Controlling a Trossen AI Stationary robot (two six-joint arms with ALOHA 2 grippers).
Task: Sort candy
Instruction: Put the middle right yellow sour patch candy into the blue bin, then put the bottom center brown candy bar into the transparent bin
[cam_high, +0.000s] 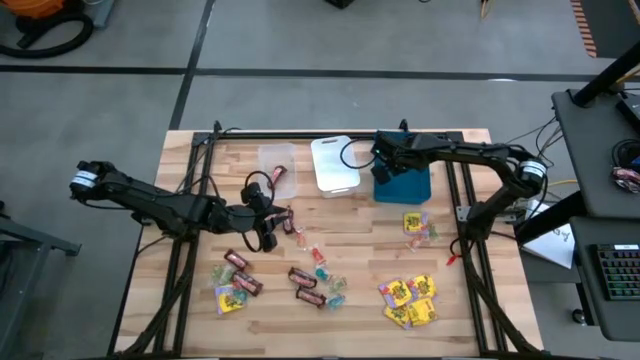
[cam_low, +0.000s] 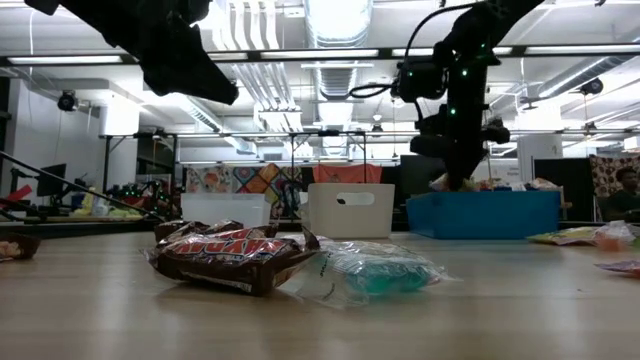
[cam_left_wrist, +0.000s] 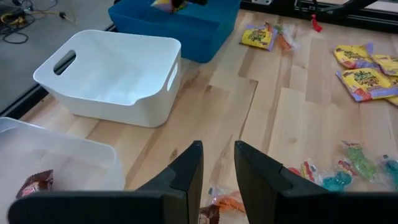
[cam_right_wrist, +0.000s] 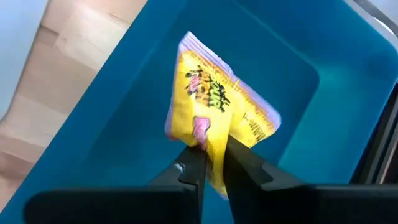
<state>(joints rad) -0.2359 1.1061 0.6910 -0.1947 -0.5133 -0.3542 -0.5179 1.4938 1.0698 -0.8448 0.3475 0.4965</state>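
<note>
Sorting looks barely begun; most of the small wrapped candy (cam_high: 320, 275) lies loose across the near half of the wooden tabletop (cam_high: 350, 215): dark red-brown mini bars (cam_high: 303, 277) and tiny teal and red translucent pieces (cam_high: 322, 268) near the middle, yellow square packets with red marks (cam_high: 410, 300) clustered toward the near right corner, and a few more pieces just in front of the blue rectangular plastic tray (cam_high: 403, 184); the clear plastic tray (cam_high: 277, 158) at the far edge holds one red-brown bar (cam_left_wrist: 35, 184); the white handled plastic tray (cam_left_wrist: 112, 74) beside it appears empty.

The right end effector (cam_right_wrist: 213, 163) hangs over the blue tray at the far edge, its fingers pinched on a yellow packet (cam_right_wrist: 217, 109) that dangles above the tray floor; release has probably just started.

The left end effector (cam_left_wrist: 217, 163) hovers above the loose sweets left of the tabletop's centre, pointing toward the trays; its fingers stand slightly apart with nothing between them.
</note>
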